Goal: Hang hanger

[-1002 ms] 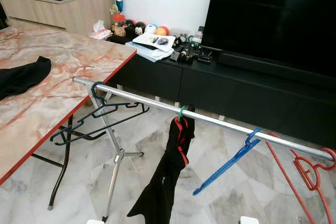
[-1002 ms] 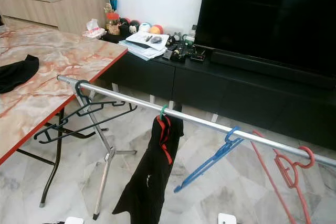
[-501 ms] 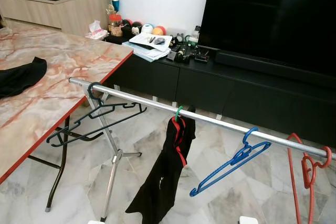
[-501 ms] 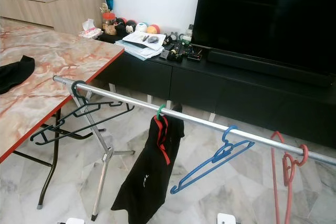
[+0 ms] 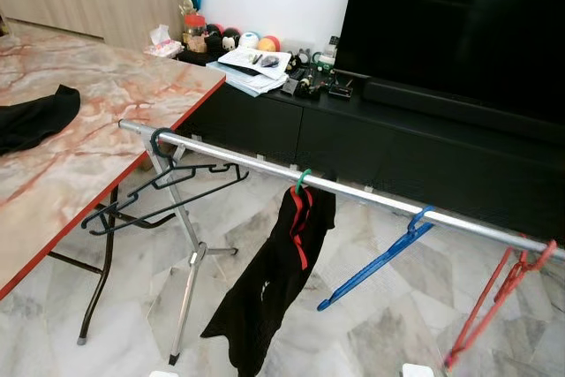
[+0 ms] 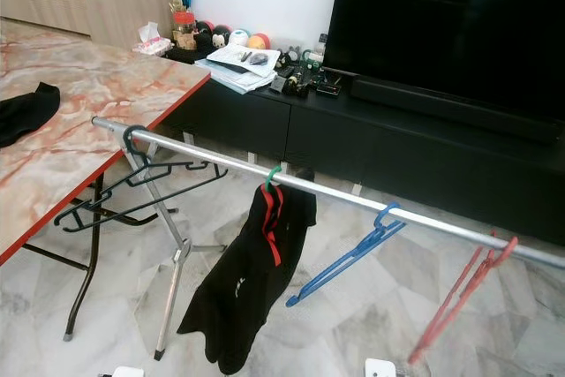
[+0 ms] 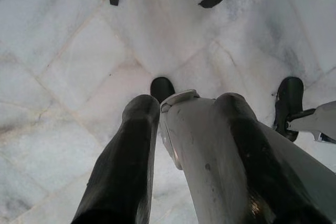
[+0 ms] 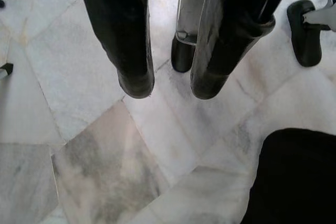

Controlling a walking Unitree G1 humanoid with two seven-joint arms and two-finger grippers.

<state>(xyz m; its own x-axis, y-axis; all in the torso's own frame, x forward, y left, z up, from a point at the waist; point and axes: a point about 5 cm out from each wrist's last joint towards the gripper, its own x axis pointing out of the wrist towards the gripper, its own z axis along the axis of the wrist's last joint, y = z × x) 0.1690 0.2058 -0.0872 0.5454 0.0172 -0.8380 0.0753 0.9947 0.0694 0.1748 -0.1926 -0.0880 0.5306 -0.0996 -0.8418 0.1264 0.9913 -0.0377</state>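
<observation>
Marble floor (image 5: pixel 397 324) | marble-top table (image 5: pixel 106 121) | black TV cabinet (image 5: pixel 424 147)

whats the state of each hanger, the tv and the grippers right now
black hanger: hooked on the rail, bare
green hanger: on the rail, holding a black garment
blue hanger: on the rail, bare, tilted
red hanger: on the rail, bare
tv: screen dark
left gripper: open, holding nothing
right gripper: open, holding nothing

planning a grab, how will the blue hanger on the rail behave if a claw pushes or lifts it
The blue hanger hangs tilted from the rail by its hook alone, so it would probably swing or slide along. Its thin plastic frame looks light and fairly stiff, likely easy to lift off.
</observation>
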